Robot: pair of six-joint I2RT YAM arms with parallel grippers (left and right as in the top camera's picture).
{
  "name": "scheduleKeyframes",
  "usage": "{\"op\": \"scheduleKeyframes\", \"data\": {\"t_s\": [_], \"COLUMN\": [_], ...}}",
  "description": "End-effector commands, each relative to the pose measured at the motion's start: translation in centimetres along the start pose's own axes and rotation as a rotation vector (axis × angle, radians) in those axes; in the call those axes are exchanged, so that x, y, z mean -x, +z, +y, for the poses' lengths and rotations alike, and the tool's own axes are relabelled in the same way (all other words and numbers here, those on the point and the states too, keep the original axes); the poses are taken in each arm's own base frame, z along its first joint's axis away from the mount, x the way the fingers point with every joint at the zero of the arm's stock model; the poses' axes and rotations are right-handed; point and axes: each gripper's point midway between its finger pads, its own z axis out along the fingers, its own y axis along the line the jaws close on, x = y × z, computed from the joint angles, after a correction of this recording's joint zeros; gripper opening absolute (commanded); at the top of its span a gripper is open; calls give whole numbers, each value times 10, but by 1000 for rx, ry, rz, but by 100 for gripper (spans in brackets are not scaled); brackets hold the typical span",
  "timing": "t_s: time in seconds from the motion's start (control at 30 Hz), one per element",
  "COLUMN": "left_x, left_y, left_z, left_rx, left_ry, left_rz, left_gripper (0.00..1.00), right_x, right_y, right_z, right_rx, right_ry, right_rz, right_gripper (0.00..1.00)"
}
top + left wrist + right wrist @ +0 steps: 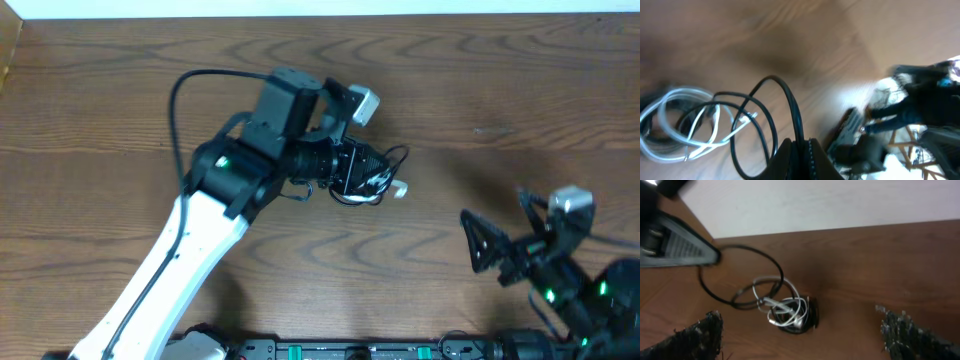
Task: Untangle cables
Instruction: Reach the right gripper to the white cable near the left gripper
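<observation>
Cables (378, 182): a small black-and-white bundle lying near the middle of the surface (500, 90).

Left gripper (801, 152): jaws closed on one black cable (792, 107). It arches out of the fingers as a glossy loop and runs back toward the bundle.

White cable (685, 91): several thin loops left of the black loop. The left wrist view is blurred, so the crossings can't be resolved. A small white plug (398, 189) pokes out on the bundle's right side.

Right gripper (473, 243): jaws spread wide, holding nothing, well to the right of the bundle.

Obstruction: from overhead the left wrist and its grey camera block (365, 103) cover much of the bundle. Cannot tell how many black cords are in it.

Materials: the surface is brown wood with visible grain. In the right wrist view the finger pads (700, 337) are dark and rough, cut off at the lower edge. A pale wall (840, 200) stands behind the surface.
</observation>
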Motion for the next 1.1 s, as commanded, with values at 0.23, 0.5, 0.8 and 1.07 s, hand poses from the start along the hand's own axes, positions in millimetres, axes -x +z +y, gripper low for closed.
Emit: {"op": "scheduleKeyframes", "data": {"t_s": [0.23, 0.5, 0.8, 1.07], "left_x": [48, 75, 77, 76], "left_y": [-39, -50, -52, -51], "left_z": [-58, -75, -79, -79], "left_rx": [-156, -214, -247, -246], "left_ry": [64, 105, 5, 22], "left_rz": [-234, -344, -341, -339], "left_gripper": [7, 8, 8, 8], "right_x": [3, -2, 5, -11], "right_y": [28, 61, 96, 118], "right_z": [57, 40, 6, -9], "right_rx": [451, 429, 260, 209], "right_ry": [-9, 139, 429, 553], "right_rz": [151, 234, 243, 318], "right_gripper": [99, 99, 95, 95]}}
